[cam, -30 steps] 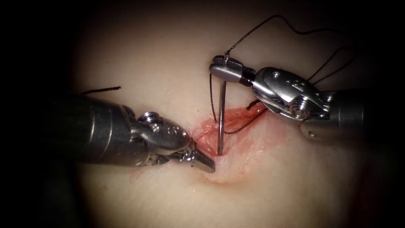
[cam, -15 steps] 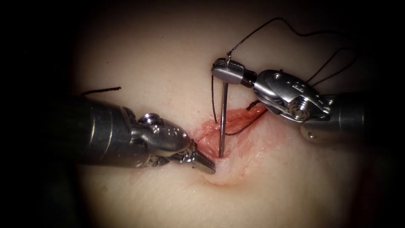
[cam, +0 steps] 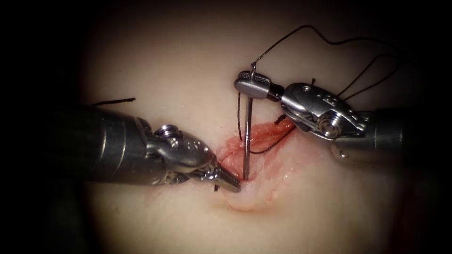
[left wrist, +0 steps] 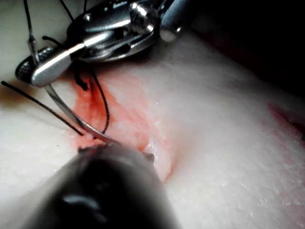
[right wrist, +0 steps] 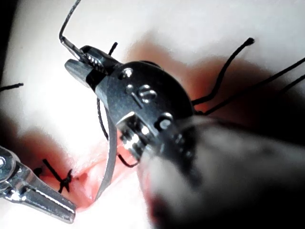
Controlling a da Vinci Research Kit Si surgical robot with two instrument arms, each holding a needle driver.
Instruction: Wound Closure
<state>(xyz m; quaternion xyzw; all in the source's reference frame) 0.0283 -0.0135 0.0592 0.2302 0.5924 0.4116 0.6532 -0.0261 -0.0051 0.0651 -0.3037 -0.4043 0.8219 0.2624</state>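
Note:
My right tool (cam: 244, 81) has its jaws shut on the curved needle (cam: 247, 136) close to its tail end. The needle runs steeply down and its tip sits in the red cut (cam: 256, 141) of the tissue (cam: 188, 70). Dark thread (cam: 301, 29) leaves the tail and arcs away to the right; another strand (cam: 269, 146) lies looped in the cut. My left tool (cam: 233, 185) is shut, holds nothing, and its tip rests on the cut's left edge beside the needle tip. The right wrist view has the right tool (right wrist: 76, 59), needle (right wrist: 110, 157) and left tool (right wrist: 64, 212).
A cut end of thread (cam: 113, 100) lies on the tissue left of the cut, above the left shaft. A small knot (right wrist: 64, 180) sits in the cut near the left tool. Red fluid (cam: 282, 162) stains the cut's edges.
The right tool has sunk slightly, and the needle tip has gone a little deeper into the cut. The left tool has stayed where it was.

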